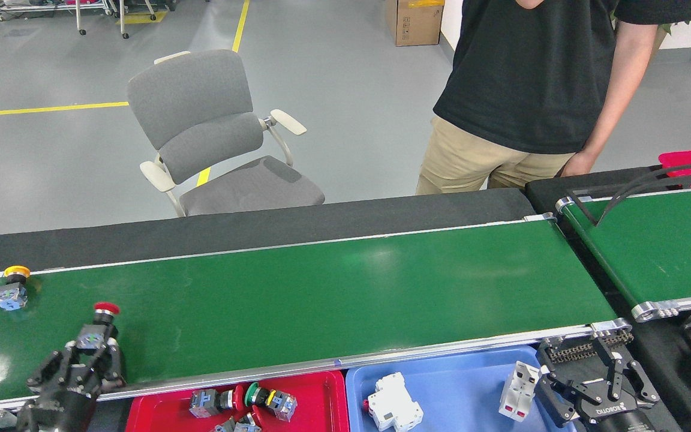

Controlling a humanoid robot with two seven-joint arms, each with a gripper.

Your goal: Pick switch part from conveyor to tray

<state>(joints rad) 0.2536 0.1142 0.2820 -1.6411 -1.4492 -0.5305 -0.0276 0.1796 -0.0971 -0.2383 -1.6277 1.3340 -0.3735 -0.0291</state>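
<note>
The conveyor (351, 294) is the long dark-green belt running across the view. A switch part with a red cap (98, 327) stands near the belt's front edge at the far left. My left gripper (89, 355) is shut on its grey body from below. A second switch part with a yellow cap (12, 288) stands by the far rail at the left end. The red tray (321, 399) below the belt holds several switch parts (243, 401). My right gripper (591, 379) is open and holds nothing, low at the right beside the blue tray.
The blue tray (459, 390) holds two white breakers (394, 409). A shorter green belt (663, 246) with a black guide bar lies at the right. A person in a black shirt (531, 72) stands behind the belts. A grey chair (213, 138) is behind the conveyor.
</note>
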